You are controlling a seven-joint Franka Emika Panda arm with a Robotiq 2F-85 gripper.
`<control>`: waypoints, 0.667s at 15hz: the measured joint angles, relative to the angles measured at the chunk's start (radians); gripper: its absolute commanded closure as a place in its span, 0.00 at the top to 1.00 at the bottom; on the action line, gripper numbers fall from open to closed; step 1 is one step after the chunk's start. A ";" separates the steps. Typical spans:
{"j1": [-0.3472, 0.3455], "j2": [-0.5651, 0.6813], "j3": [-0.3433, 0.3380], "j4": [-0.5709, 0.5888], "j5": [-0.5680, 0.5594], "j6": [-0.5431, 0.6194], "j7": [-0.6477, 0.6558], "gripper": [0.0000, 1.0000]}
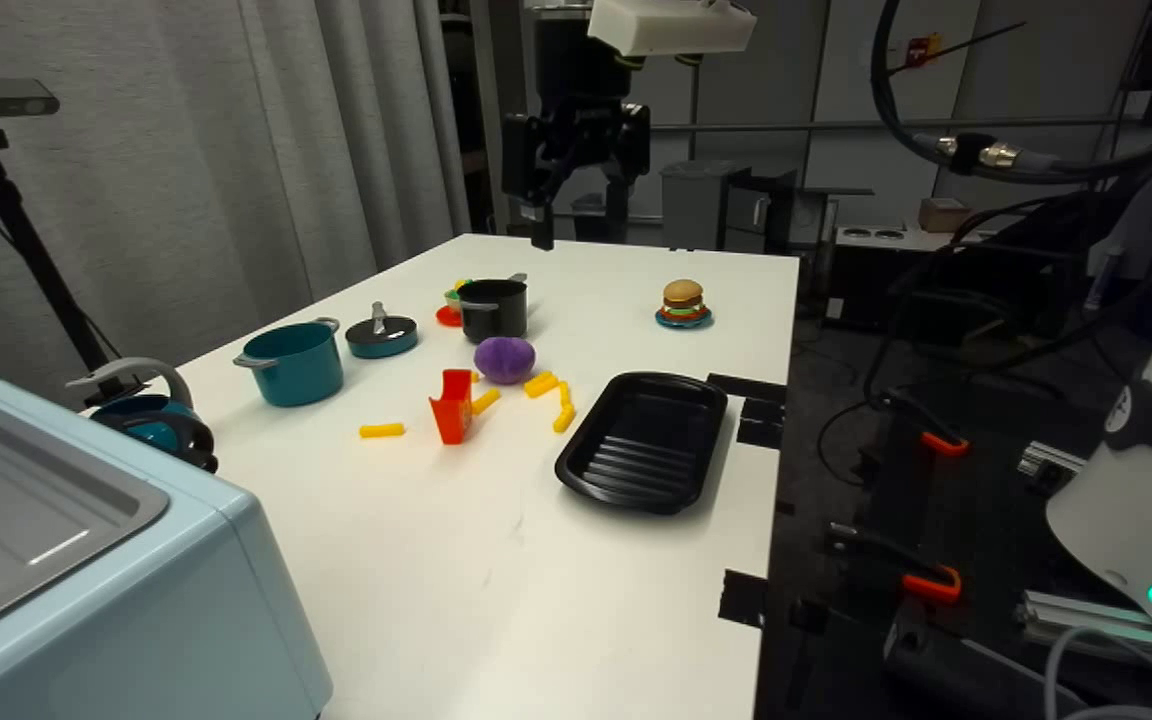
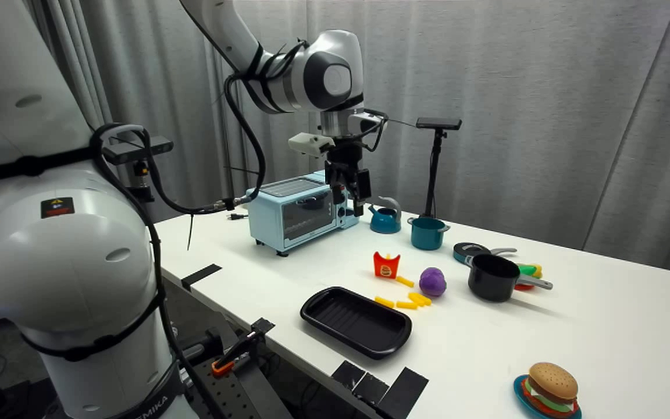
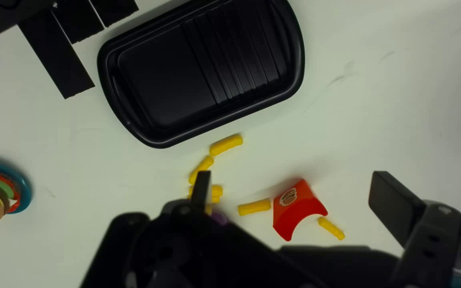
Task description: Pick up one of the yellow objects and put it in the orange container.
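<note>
White smooth-shelled robot arm (image 2: pixel 73 267), nearest me, reaches over the flat white table (image 2: pixel 597 326), black two-finger gripper (image 3: pixel 294 195) directed downward, jaws spread, well apart from yellow sticks (image 3: pixel 254 207) and upright orange-red container (image 2: pixel 386 266).

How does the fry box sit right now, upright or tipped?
Upright: in both exterior views, the fry box stands on its base with its open mouth at the top.
</note>
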 measured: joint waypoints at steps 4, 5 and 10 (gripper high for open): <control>0.000 0.076 -0.002 0.025 -0.015 0.039 0.014 1.00; 0.000 0.098 -0.004 0.032 -0.022 0.051 0.022 1.00; 0.000 0.215 -0.032 0.078 -0.075 0.100 0.062 1.00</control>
